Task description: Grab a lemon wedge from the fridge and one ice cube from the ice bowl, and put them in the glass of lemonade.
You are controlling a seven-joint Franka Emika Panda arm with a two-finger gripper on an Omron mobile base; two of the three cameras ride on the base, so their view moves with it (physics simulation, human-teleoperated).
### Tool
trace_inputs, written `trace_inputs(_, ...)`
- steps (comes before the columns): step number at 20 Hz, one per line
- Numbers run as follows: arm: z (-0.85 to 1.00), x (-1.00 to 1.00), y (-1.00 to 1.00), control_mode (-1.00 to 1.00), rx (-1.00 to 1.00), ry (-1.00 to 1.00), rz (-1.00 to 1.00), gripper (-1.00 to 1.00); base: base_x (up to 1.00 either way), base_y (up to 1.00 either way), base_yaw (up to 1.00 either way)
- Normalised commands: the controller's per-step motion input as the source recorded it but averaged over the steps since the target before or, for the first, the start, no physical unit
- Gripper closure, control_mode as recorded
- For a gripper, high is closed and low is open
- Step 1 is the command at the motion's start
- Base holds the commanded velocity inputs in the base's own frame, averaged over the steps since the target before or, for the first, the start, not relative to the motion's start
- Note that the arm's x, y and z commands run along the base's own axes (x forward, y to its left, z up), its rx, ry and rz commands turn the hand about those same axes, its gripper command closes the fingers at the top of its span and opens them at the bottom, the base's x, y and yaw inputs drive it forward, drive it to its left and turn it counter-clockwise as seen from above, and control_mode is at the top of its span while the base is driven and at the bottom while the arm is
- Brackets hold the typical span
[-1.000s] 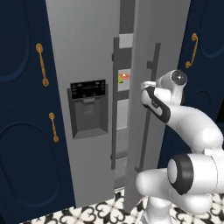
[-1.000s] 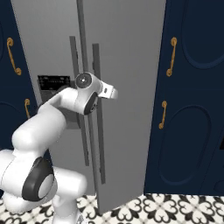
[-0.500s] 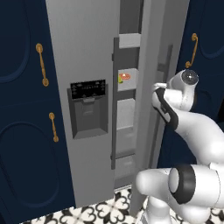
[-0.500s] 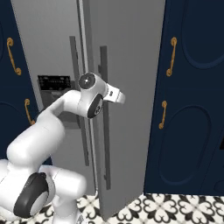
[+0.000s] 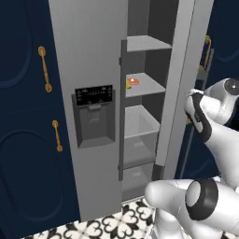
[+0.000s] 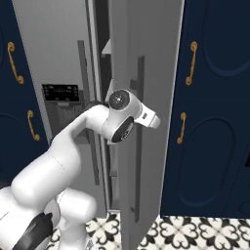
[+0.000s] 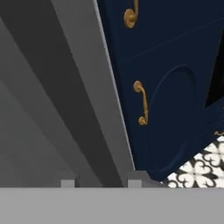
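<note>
- Broadly, the tall light-grey fridge [image 5: 88, 60] with its black dispenser panel [image 5: 94, 95] has its right door [image 5: 175, 84] swung partly open, baring grey shelves [image 5: 144, 86].
- Navy cabinets with brass handles [image 6: 210, 97] flank it on both sides, above a patterned black-and-white tile floor [image 6: 195, 234].
- White robot arm [image 6: 78, 141] reaches to the open door's outer face by its long vertical handle [image 6: 138, 136].
- Its two-finger gripper [image 7: 99, 183] shows only light-grey tips against that grey door; whether they grasp the handle cannot be told.
- Tiny yellow lemon wedge [image 5: 128, 84] lies at the second shelf's front left corner, just beside a small orange-red item [image 5: 134, 80].
</note>
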Motion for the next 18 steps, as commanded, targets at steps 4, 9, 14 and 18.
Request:
trace_inputs(4, 0.72, -0.41, -0.41, -1.00, 0.06, 0.00, 0.00, -1.00, 0.00, 0.00, 0.00)
trace_inputs(9, 0.95, -0.89, 0.02, -1.00, 0.00, -0.06, 0.04, -1.00, 0.00, 0.00, 0.00)
trace_inputs(14, 0.74, -0.92, 0.77, -1.00, -0.12, -0.05, 0.00, -1.00, 0.00, 0.00, 0.00)
trace_inputs(18, 0.79, -0.70, 1.00, -1.00, -0.33, 0.00, 0.00, -1.00, 0.00, 0.00, 0.00)
